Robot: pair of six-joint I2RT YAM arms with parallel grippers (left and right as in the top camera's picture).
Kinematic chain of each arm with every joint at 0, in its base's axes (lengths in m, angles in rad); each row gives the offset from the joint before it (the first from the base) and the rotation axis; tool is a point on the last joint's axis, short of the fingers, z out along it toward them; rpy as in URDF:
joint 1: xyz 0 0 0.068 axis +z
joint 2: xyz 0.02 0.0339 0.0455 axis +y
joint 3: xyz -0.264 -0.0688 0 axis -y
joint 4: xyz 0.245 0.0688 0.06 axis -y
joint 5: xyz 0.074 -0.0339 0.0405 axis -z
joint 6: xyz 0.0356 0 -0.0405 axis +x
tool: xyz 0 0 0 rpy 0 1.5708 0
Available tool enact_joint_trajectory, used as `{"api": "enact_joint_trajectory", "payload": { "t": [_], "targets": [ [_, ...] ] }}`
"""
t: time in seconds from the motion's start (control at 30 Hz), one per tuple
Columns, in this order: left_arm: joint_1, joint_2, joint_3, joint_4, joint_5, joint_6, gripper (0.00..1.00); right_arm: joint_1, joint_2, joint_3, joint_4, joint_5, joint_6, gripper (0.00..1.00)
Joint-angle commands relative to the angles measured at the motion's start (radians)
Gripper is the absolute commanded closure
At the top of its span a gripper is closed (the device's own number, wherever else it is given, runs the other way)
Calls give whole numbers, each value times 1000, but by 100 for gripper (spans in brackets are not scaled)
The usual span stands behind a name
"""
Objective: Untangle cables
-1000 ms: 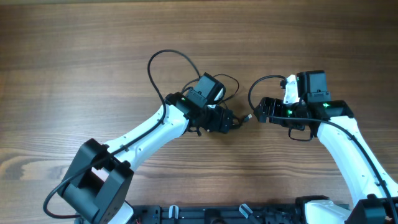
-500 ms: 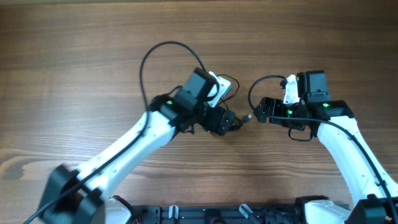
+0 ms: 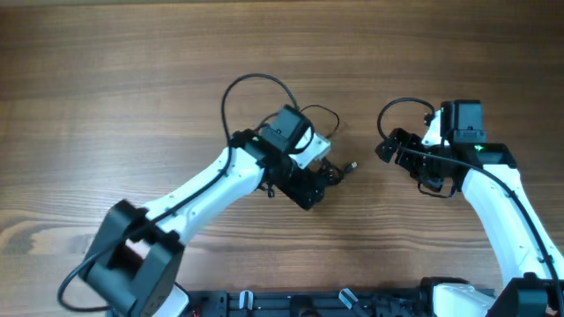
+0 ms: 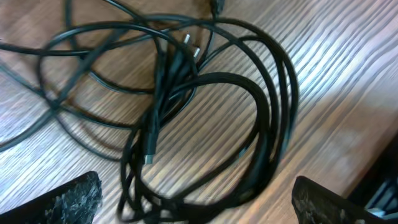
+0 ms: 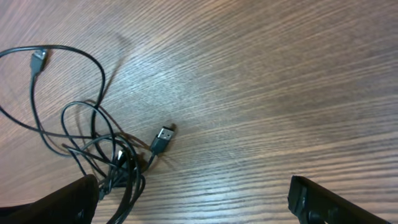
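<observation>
The cables (image 4: 205,106) are thin black wires in a loose tangle of loops on the wooden table. In the left wrist view they lie between my left gripper's (image 4: 196,205) open fingers. In the overhead view my left gripper (image 3: 319,182) covers most of the tangle, and one plug end (image 3: 352,165) sticks out to its right. My right gripper (image 3: 386,146) is open and empty, a short way right of that plug. The right wrist view shows the tangle (image 5: 106,158) at its left finger, a silvery plug (image 5: 163,137) and another plug (image 5: 38,59); the right gripper (image 5: 193,205) is over bare wood.
Thicker black loops (image 3: 226,104) (image 3: 388,110) run from the left arm and from the right arm. The wooden table (image 3: 106,79) spreads all round. A black rail (image 3: 291,304) lies along the front edge.
My right gripper has drawn back to the right, away from the plug end. My left arm has swung and its gripper has shifted a little over the tangle.
</observation>
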Motion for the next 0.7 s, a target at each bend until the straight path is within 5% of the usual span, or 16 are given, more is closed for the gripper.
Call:
{"api": "enact_joint_trajectory", "payload": {
  "t": [0.0, 0.1, 0.2, 0.3, 0.5, 0.67],
  "targets": [
    [-11, 81, 1, 56, -89, 45, 0, -7, 7, 19, -1, 1, 18, 0],
    [-10, 94, 1, 112, -222, 22, 4, -7, 7, 19, -3, 2, 17, 0],
    [-2, 79, 2, 162, -298, -68, 55, -7, 7, 19, -5, 1, 9, 0],
    [1, 50, 3, 162, -281, -159, 84, -6, 7, 19, -8, 1, -9, 0],
    [19, -40, 4, 227, -106, -349, 94, -6, 7, 19, -14, -128, -160, 0],
    [102, -111, 4, 351, 150, -538, 95, -6, 7, 19, 5, -419, -358, 0]
  ]
}}
